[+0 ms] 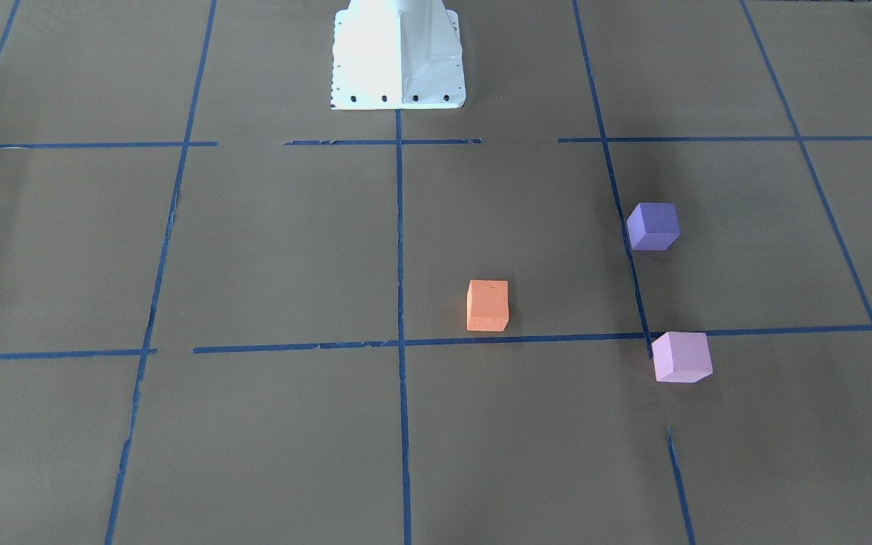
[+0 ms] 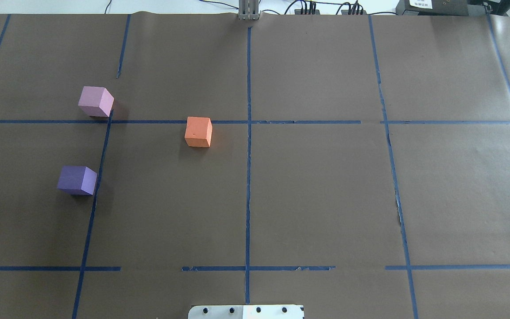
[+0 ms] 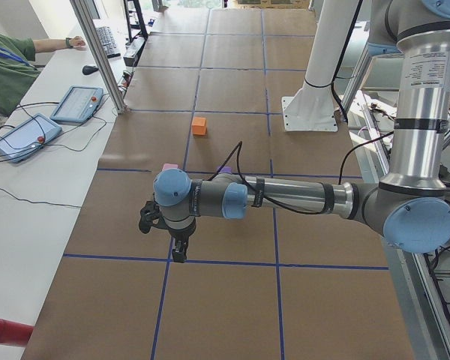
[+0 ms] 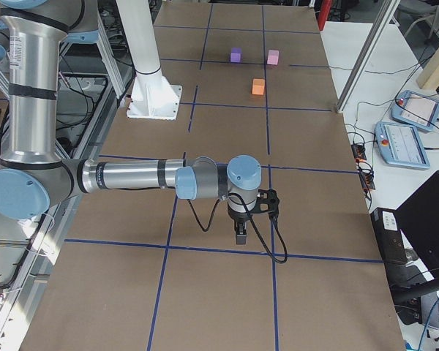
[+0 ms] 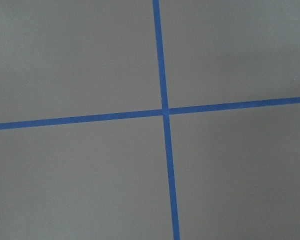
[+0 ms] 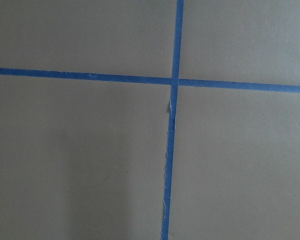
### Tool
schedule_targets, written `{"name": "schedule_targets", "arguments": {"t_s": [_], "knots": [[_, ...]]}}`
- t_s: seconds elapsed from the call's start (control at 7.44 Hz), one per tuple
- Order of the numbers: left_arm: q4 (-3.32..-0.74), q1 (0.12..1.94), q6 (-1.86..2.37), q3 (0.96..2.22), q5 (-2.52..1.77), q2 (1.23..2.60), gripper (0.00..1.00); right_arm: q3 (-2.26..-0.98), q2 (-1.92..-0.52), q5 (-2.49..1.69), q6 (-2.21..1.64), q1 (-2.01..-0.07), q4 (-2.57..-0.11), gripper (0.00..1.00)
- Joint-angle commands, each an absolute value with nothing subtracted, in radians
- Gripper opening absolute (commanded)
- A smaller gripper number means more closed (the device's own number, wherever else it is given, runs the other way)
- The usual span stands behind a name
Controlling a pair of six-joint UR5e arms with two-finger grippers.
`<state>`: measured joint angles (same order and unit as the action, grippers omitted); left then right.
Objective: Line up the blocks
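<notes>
Claw width unreadable from the side views alone: left claw [image 3: 178,253] and right claw [image 4: 240,234] each pointed down over a tape crossing, well apart from the blocks. All three on the left half of the desk [image 2: 326,199]: orange block [image 2: 198,131] near the middle, pink block [image 2: 96,101] far left, purple block [image 2: 77,180] nearer. Probably light, soft foam, matte and not slippery; best pinched gently across two opposite flat faces. Around them only blue tape [image 2: 248,177] and the white base [image 2: 246,311]; nothing in the way.
</notes>
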<state>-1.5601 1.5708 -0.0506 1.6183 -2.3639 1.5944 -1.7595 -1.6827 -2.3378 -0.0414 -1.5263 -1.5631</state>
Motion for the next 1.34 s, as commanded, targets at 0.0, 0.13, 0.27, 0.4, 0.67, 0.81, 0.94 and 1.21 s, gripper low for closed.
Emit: {"name": "schedule_targets", "arguments": {"t_s": [0.0, 0.13, 0.27, 0.4, 0.67, 0.81, 0.94, 1.21], "knots": [[-1.560, 1.571, -0.043, 1.626, -2.367, 1.597, 1.00, -1.759, -1.683, -2.338, -0.041, -1.526, -1.563, 1.00], [-1.562, 1.560, -0.041, 1.628, -2.370, 1.615, 1.00, -1.759, -1.683, -2.338, -0.041, -1.526, -1.563, 1.00], [-1.563, 1.539, -0.041, 1.631, -2.376, 1.656, 1.00, -1.759, -1.683, -2.338, -0.041, -1.526, -1.563, 1.00], [-1.560, 1.499, -0.041, 1.679, -2.376, 1.689, 1.00, -1.759, -1.683, -2.338, -0.041, -1.526, -1.563, 1.00], [-1.603, 1.345, -0.037, 1.735, -2.376, 1.738, 1.00, -1.759, -1.683, -2.338, -0.041, -1.526, -1.563, 1.00], [-1.612, 1.291, 0.106, 1.746, -2.369, 1.784, 1.00, -1.759, -1.683, -2.338, -0.041, -1.526, -1.563, 1.00], [-1.614, 1.197, 0.262, 1.740, -2.364, 1.851, 1.00, -1.759, -1.683, -2.338, -0.041, -1.526, -1.563, 1.00], [-1.614, 1.018, 0.627, 1.718, -2.291, 2.019, 1.00, -1.759, -1.683, -2.338, -0.041, -1.526, -1.563, 1.00]]}}
